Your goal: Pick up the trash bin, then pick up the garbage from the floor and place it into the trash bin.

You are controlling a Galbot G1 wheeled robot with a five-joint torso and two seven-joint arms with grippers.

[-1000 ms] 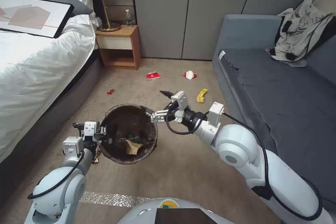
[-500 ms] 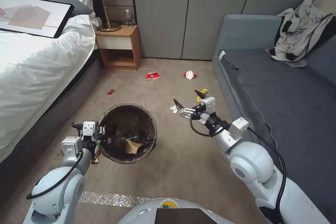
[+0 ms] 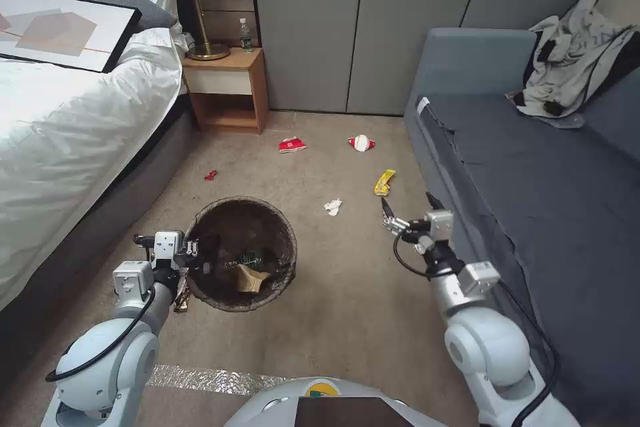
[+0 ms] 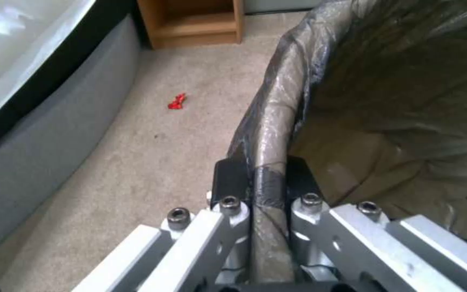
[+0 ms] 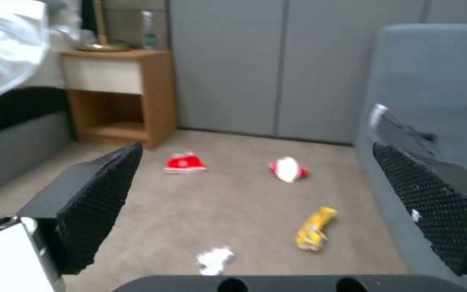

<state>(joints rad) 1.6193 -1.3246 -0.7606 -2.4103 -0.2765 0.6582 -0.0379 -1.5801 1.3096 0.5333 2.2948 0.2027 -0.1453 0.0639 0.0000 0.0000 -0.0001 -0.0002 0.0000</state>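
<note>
Right pincer (image 3: 408, 209), jaws spread and empty, is withdrawing from the trash bin (image 3: 241, 253) toward the sofa (image 3: 533, 173); white tissue (image 3: 333, 206) is now lying uncovered. Left pincer (image 4: 259, 180) is clamping the bin's rim.

The right end effector (image 5: 255, 211) stood wide apart, its two black, textured fingers (image 5: 101, 202) framing the beige carpeted floor (image 5: 233, 211). Between them, nearest, lay a small crumpled white tissue (image 5: 215, 259). Just beyond it, toward the far finger, lay a crinkled yellow wrapper (image 5: 314, 234). Farther ahead sat a flat red-and-white packet (image 5: 185, 164) and a rounder red-and-white packet (image 5: 288, 169), well apart from each other. Past the near finger stood a light wooden nightstand (image 5: 117, 95) carrying a clear plastic bottle with a green label (image 5: 148, 35). A grey upholstered sofa (image 5: 433, 93) rose behind the far finger.
</note>
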